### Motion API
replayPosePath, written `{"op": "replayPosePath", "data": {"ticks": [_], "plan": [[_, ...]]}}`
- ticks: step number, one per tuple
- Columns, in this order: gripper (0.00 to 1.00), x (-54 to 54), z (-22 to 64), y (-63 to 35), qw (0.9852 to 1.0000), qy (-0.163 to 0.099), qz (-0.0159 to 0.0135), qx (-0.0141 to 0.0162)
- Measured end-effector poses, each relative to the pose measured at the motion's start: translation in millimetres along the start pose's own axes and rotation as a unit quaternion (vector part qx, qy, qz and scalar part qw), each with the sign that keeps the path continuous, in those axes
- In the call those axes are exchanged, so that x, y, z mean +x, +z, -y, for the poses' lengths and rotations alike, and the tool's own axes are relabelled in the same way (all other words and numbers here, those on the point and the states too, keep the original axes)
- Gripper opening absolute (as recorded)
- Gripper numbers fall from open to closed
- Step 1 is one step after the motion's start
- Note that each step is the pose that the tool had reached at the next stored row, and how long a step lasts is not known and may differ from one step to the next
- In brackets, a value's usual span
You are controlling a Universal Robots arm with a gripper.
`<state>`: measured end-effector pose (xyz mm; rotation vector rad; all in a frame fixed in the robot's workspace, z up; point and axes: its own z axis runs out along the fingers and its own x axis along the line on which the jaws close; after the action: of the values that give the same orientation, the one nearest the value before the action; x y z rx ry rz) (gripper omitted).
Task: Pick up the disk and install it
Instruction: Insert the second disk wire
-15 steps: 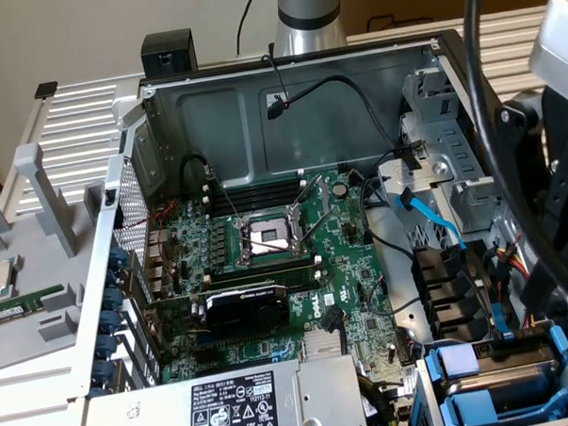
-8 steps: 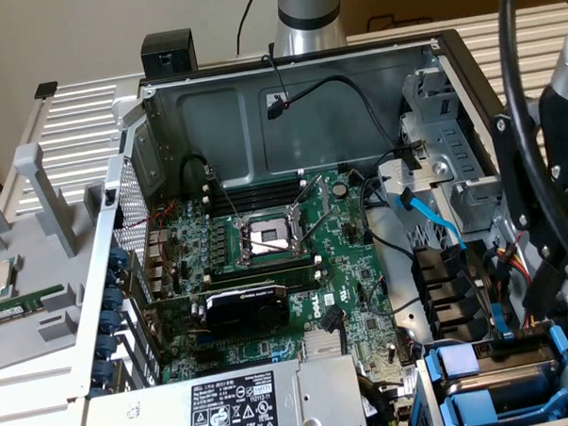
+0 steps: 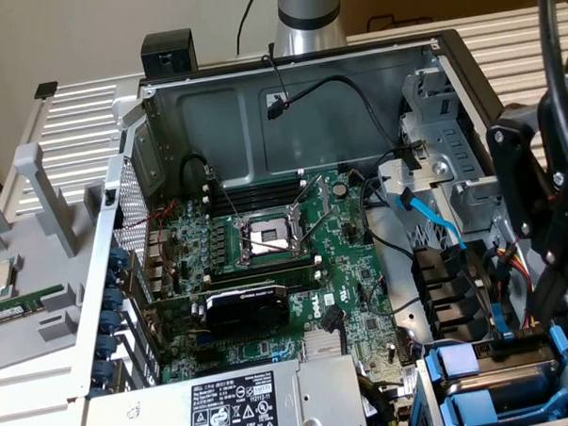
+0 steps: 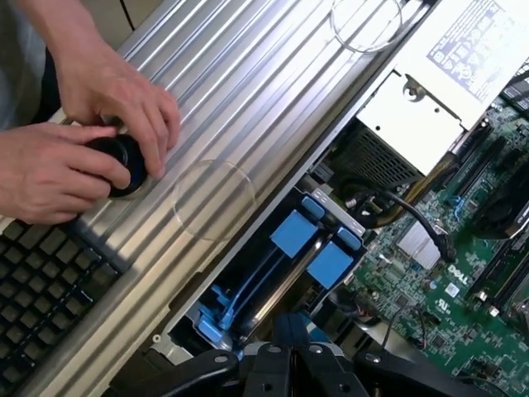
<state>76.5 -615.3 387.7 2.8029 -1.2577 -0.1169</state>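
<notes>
1. An open computer case [image 3: 288,100] is seen lying on a table, with a green board [image 3: 352,267] inside it.
2. The gripper [image 3: 539,320] is seen at the exterior view's right, reaching down over the drive bay [image 3: 433,386] in the corner of the case.
3. In the wrist view, the gripper [image 4: 289,331] is seen just above the blue rails in that bay.
4. The gripper's fingers are pressed close together, as narrow as they get.
5. Whether anything is pinched between them cannot be told.
6. The disk [image 4: 277,294] is seen as a thin silver-grey strip, set on its edge down in the bay, between blue rails.
7. Two blue tabs [image 4: 293,231] are seen at the far end of the bay, side by side.
8. It cannot be told which blue rail belongs to the disk and which to the other tray.
9. A silver box with a white label [image 3: 226,404] is seen just beside the bay.
10. A black card [image 3: 246,309] is stuck into the green board, and a square socket [image 3: 271,237] is seen near the board's middle.
11. A small black knob [image 4: 124,161] is held by a person's two hands [image 4: 124,91] on a ribbed silver panel [image 4: 273,91].
12. A black open grid is seen beside that panel.
</notes>
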Motion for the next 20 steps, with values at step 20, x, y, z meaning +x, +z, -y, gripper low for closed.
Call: {"op": "replayPosePath", "data": {"ticks": [20], "plan": [[0.11, -0.1, 0.0, 0.0, 0.9896, -0.142, 0.0110, 0.0177]]}}
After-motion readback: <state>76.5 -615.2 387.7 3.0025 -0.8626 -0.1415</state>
